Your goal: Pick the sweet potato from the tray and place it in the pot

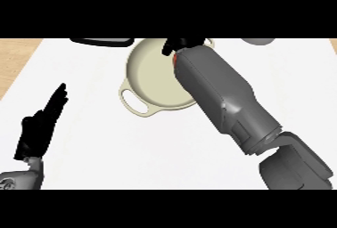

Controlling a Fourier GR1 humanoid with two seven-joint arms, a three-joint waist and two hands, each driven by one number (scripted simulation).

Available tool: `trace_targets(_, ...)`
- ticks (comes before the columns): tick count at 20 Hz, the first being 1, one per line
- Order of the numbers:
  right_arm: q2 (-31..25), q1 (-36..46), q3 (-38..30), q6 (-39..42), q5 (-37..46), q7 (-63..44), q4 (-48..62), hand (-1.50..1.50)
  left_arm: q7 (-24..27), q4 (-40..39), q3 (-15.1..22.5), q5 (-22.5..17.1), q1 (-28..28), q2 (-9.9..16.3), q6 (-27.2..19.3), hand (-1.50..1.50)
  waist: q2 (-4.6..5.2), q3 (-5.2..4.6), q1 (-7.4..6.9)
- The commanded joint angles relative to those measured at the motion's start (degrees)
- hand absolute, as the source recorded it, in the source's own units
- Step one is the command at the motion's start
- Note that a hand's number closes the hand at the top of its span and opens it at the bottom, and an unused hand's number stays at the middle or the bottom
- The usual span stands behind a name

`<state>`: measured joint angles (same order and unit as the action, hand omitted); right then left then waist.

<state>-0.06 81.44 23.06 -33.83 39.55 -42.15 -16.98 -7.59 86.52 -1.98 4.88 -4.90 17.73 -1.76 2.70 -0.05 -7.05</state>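
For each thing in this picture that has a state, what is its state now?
pot: upright, no lid, what shows of the inside is bare.
sweet potato: held above the pot, mostly hidden.
right hand: over the pot, curled round the sweet potato.
left hand: open, fingers straight, holds nothing.

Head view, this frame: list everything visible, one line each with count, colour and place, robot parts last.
pot: one, cream, two loop handles, upper centre of counter.
sweet potato: one, only a reddish sliver shows, over the pot's far side beside the right hand.
tray: one, dark rim, top edge, left of pot, mostly cut off.
grey object: one, top edge, right; cannot identify.
counter: one, white top, wood strip at left.
left hand: black, open, resting at left.
right hand: black, over the pot, mostly hidden by grey forearm.
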Motion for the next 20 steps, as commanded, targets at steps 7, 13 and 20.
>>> trace_targets(7, 0.06, -1.66, -7.09, -6.67, -6.62, 11.92, 2.26, -1.50, 0.08, 1.04, 0.90, 0.65, -0.14, -0.57, 0.05, 0.00, 0.23, 0.03, -0.92)
trace_targets(13, 0.06, -1.67, -11.66, -21.66, -10.75, 19.99, -5.97, -1.50, 0.00, -0.25, 0.26, 0.51, -0.49, -0.73, -0.26, 0.00, -0.11, 0.15, -0.50)
trace_targets(20, 0.05, -6.26, -17.72, -19.53, -22.59, 30.94, -10.72, -1.50, -0.61, 1.00, -1.15, -0.08, 1.17, 0.15, 0.05, 0.00, -1.03, 0.13, 0.73)
